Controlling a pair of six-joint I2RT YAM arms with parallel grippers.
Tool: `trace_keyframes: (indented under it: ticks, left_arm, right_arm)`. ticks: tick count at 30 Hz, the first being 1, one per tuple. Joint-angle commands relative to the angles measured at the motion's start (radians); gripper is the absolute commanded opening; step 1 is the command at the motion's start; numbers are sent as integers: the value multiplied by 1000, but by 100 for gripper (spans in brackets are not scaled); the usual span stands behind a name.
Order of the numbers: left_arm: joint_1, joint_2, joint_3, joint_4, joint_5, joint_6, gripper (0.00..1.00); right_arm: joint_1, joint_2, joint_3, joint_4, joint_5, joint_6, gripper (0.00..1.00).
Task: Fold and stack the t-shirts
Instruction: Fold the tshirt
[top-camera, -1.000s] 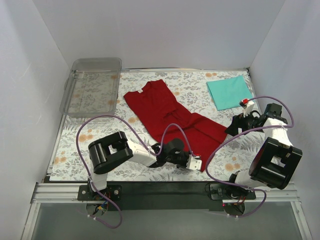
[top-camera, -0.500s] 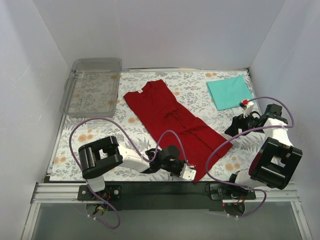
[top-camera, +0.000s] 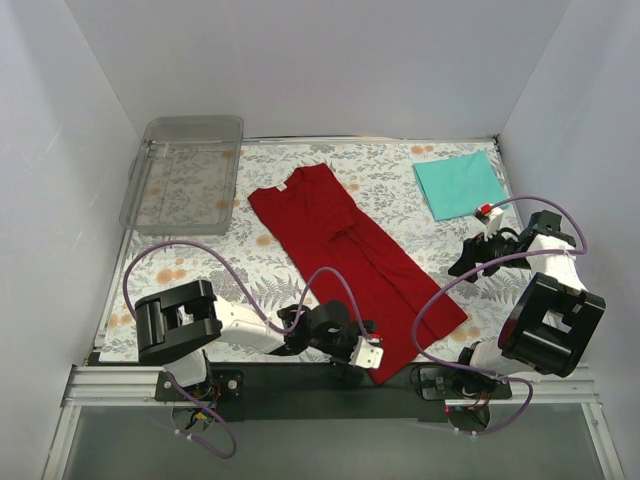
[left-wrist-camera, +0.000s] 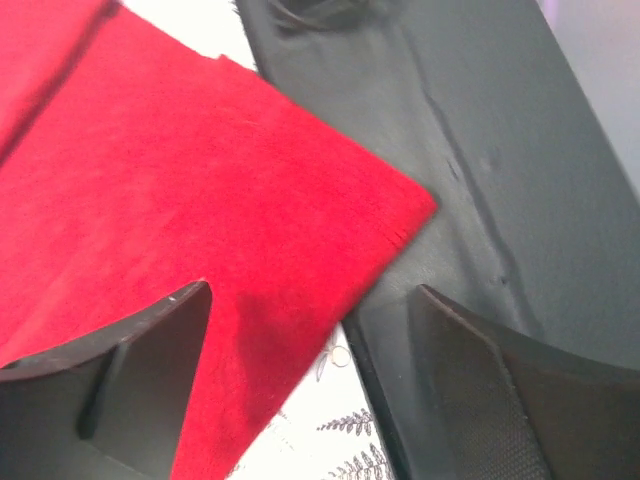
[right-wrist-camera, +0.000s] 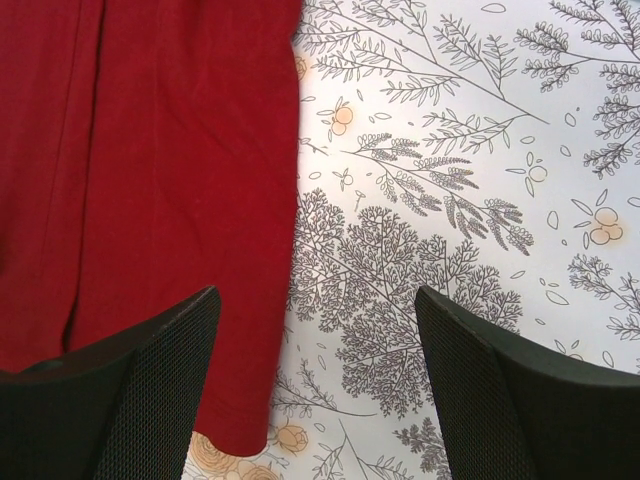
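The dark red t-shirt (top-camera: 350, 245) lies stretched out diagonally on the floral mat, from the back centre to the near edge. Its near corner (left-wrist-camera: 400, 205) hangs over the black front strip. My left gripper (top-camera: 368, 352) sits low at that corner with its jaws open. The cloth's edge lies loose between them (left-wrist-camera: 310, 370), held by neither finger. The teal t-shirt (top-camera: 460, 185) lies folded flat at the back right. My right gripper (top-camera: 462, 265) hovers open just right of the red shirt's long edge (right-wrist-camera: 150, 150), over bare mat (right-wrist-camera: 315, 390).
A clear plastic tray (top-camera: 190, 122) stands at the back left, with nothing in it. The floral mat (top-camera: 200, 270) covers the table. A black strip (left-wrist-camera: 480, 150) runs along the near edge. White walls close in the left, back and right sides.
My left gripper pulled the red shirt's near corner toward the front edge, drawing the shirt out longer, then opened and let go. The right arm has barely moved.
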Motion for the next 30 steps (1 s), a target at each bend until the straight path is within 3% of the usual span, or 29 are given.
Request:
trace_keyframes:
  ticks: [1,3,6,7,8,9,14,19,23,30]
  left_arm:
    - [1,-109,-17,75,-100,-133,77]
    - [14,-183,-25,113,-175,-212,80]
    - [81,-266,0,54,-293,-432,84]
    - [128,-283,30,22,-374,-568,86]
    - [156,-315,69,-64,-405,-630,91]
    - [187,-329,69,-112,-427,-684,91]
    - [418,-421,144,-390,-469,-972,93]
    - [515,-589,95,-434,-496,-1071,93]
    - [528,-677,42,-466,-545,-1137,93]
    - [534,-794,-3,-520,-623,-1212,92]
  right_arm:
    - [26,16,55,-56,3,-60,72]
    - [61,33,84,-56,7,-54,72]
    - [187,95,166,-47,15,-11,72]
    - [251,119,196,-40,-2,12,71]
    - [309,175,272,-8,-17,83,71]
    - [310,209,273,18,-25,137,70]
    - [495,493,628,146,6,474,69]
    - [613,742,950,226,76,765,70]
    - [667,932,1198,250,109,956,71]
    - [718,1076,1329,344,204,1104,69]
